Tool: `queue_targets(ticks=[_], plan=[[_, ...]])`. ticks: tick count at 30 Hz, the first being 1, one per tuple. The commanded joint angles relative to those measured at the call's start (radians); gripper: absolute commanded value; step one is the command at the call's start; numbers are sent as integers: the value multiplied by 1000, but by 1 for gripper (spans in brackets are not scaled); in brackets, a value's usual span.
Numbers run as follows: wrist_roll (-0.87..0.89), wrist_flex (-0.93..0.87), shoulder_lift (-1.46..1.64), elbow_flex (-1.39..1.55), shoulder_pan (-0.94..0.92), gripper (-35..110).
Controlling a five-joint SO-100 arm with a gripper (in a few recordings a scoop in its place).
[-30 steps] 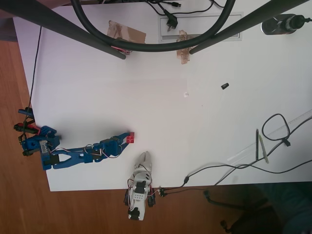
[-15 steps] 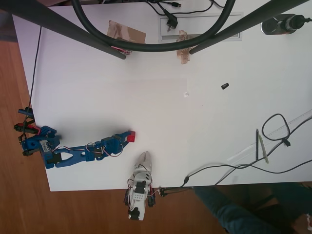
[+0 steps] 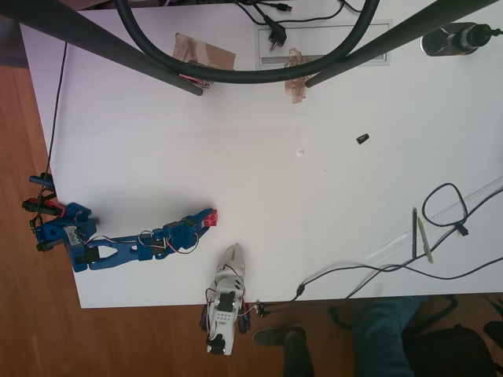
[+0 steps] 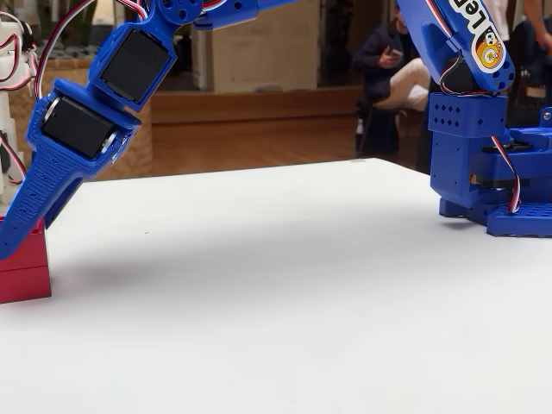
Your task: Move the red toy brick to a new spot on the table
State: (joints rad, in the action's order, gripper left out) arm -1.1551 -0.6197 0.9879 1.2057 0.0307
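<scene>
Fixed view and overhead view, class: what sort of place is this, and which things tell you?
Probably a hobby or lab workspace in a shared indoor room. A blue robot arm works on a white table strewn with cables and tape patches, on a wooden floor; a seated person waits behind.

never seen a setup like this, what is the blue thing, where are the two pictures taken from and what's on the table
The blue thing is a small robot arm, bolted at the edge of the table. One picture looks straight down from above; the other is a low camera standing on the tabletop. At the arm's tip, the gripper is opening at the red toy brick, which sits on the table in the low view. Also lying there: a small black object, brown tape patches, cables and a pen.
</scene>
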Motion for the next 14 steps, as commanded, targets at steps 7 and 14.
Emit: queue_targets(ticks=[7,14], plan=[[72,29,319,69,-58,28],[40,38,871,755,-163,5]])
